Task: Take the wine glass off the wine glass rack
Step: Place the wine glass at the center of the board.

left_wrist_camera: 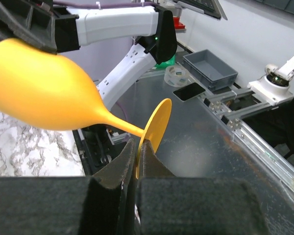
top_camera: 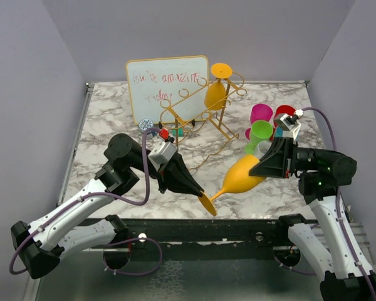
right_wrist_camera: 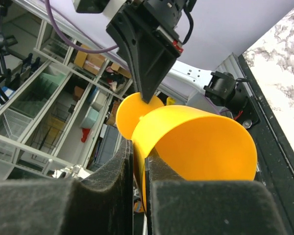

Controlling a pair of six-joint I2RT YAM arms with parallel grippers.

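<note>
From above, the wine glass [top_camera: 241, 177] lies sideways in mid-air over the table's [top_camera: 113, 119] near edge, well apart from the wine glass rack [top_camera: 194, 113]. Left wrist view: the left gripper [left_wrist_camera: 138, 152] is pinched tight on its foot. Right wrist view: the right gripper [right_wrist_camera: 138, 156] clamps the bowl's rim.

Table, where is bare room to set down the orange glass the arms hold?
Bare marble: the left side between the whiteboard and the table edge, and the front strip under the held wine glass. Crowded: the wine glass rack at centre and the cups to its right.
</note>
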